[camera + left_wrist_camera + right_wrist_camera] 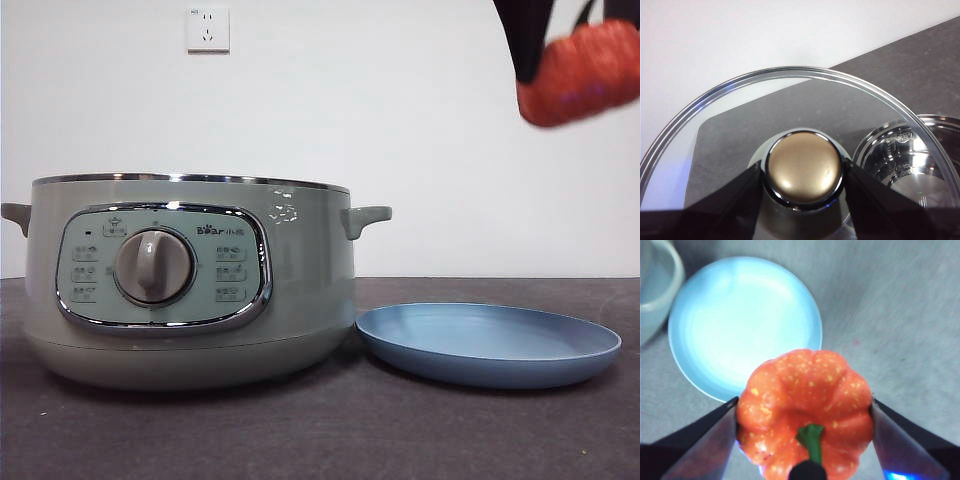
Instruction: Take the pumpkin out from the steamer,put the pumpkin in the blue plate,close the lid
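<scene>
1. Pumpkin (807,407), a small orange-red toy speckled with yellow and topped by a short dark green stem, is off the table and up in the air, clamped between the two black jaws of the right gripper (805,425).
2. At the left of the front view stands the steamer (190,285), a large round pale sage-green electric pot with a chrome rim, two side handles and a front panel with a grey dial. Its top is uncovered.
3. The lid (740,107), round domed glass with a chrome rim, appears only in the left wrist view. The left gripper (803,172) has its jaws pressed against both sides of the lid's rounded knob (803,167), which looks golden here. Through the glass a shiny metal inner bowl (910,160) shows.
4. Just right of the steamer, almost touching its base, lies the blue plate (490,345), wide, shallow, round and matte light blue, with nothing on it.
5. High at the right of the front view the pumpkin hangs in the gripper well above the plate; in the right wrist view the plate lies on the dark grey table (900,325) beyond the pumpkin.
6. A white wall socket (208,29) sits on the wall behind.
</scene>
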`<state>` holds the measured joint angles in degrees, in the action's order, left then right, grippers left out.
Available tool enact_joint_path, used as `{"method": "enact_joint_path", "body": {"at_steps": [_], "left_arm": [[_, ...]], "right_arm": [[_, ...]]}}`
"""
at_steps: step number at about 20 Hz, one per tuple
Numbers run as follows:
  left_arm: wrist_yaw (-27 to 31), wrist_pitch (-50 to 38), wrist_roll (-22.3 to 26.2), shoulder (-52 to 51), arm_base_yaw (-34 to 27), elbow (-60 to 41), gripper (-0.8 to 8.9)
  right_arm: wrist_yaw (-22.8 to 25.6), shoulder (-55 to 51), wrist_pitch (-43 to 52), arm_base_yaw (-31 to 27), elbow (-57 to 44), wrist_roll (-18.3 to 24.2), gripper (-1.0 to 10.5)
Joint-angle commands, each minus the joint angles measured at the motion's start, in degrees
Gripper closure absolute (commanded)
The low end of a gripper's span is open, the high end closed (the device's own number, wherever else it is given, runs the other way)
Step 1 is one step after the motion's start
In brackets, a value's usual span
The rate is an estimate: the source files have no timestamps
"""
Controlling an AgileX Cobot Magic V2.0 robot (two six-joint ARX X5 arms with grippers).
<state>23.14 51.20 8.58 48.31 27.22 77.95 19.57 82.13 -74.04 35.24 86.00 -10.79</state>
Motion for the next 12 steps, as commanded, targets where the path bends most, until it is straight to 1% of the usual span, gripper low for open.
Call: {"method": "enact_joint_path", "body": {"at_steps": [1, 5, 7, 9, 12], "left_arm": [[-0.1, -2.9, 0.5, -0.5, 0.1, 0.9, 8.22], [-1.1, -2.9, 0.4, -0.5, 0.1, 0.9, 8.22], [-1.1, -3.0, 0.4, -0.4, 0.1, 0.9, 8.22], [-1.1, -3.0, 0.4, -0.3, 0.1, 0.9, 8.22], [-1.1, -3.1, 0.4, -0.2, 0.1, 0.9, 8.22]], "right_arm": [[0.1, -1.4, 7.2, 0.0, -8.0, -1.3, 9.6], [-0.3, -1.0, 22.8, 0.0, -18.9, 0.3, 9.6], [-4.7, -0.1, 30.2, 0.0, -23.0, 0.4, 9.4], [-7.3, 1.5, 34.3, -0.7, -24.8, 0.7, 9.4], [-7.7, 5.7, 37.3, -1.9, -24.9, 2.6, 9.4]]}}
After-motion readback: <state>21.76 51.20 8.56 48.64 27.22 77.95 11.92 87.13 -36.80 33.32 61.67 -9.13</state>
